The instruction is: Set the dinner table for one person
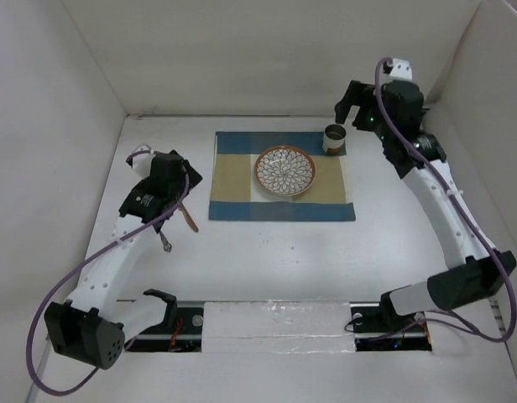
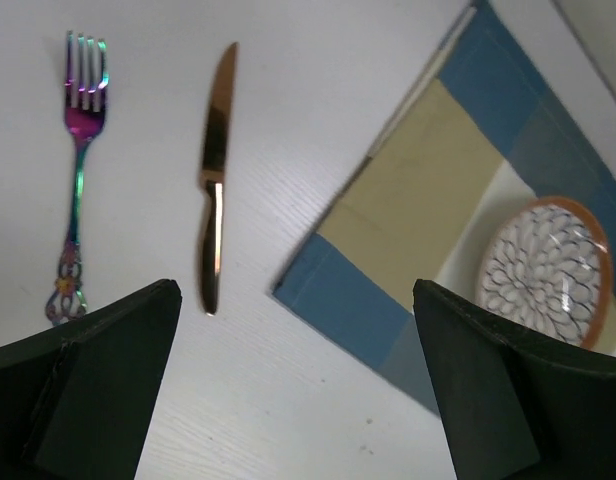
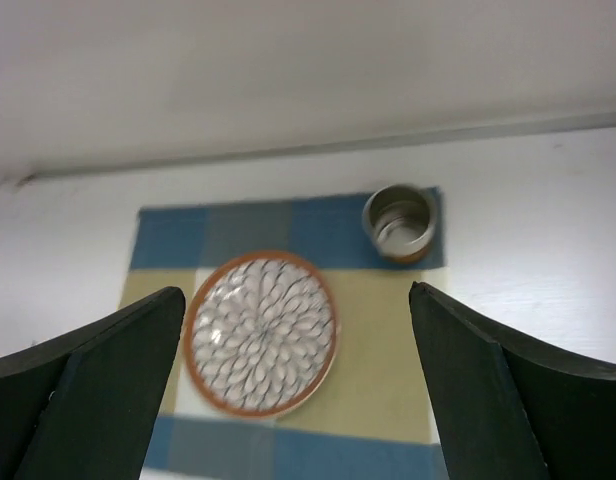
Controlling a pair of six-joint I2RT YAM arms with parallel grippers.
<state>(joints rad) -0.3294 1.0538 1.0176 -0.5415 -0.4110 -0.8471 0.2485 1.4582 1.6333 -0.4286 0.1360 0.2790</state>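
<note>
The dinner table (image 1: 267, 260) is the white walled surface everything rests on, and the checked placemat (image 1: 233, 201) sits toward its far middle. Left of the placemat, near its near-left corner, 2 pieces of cutlery lie on the bare top: the iridescent fork (image 2: 76, 170) farthest out, then the copper knife (image 2: 214, 190) between fork and placemat, roughly parallel and apart from each other. The left gripper (image 2: 293, 290) hangs above them with its fingers spread wide and nothing between them. The step in hand looks like picking up 1 piece, probably the knife. Doing it well means turning the fingers across the handle, coming straight down, and closing only once both tips reach the tabletop, since a thin flat piece tends to slip out. The fork is close enough to get nudged, so a narrow approach helps. On the placemat the patterned plate (image 1: 284, 170) sits in the middle and the cup (image 1: 334, 139) on the far-right corner. The right gripper (image 3: 296, 300) is raised beyond that corner, fingers apart and empty. Bare cloth shows on both sides of the plate. The left wall is near the left arm's elbow, and the far wall is just behind the right wrist.
</note>
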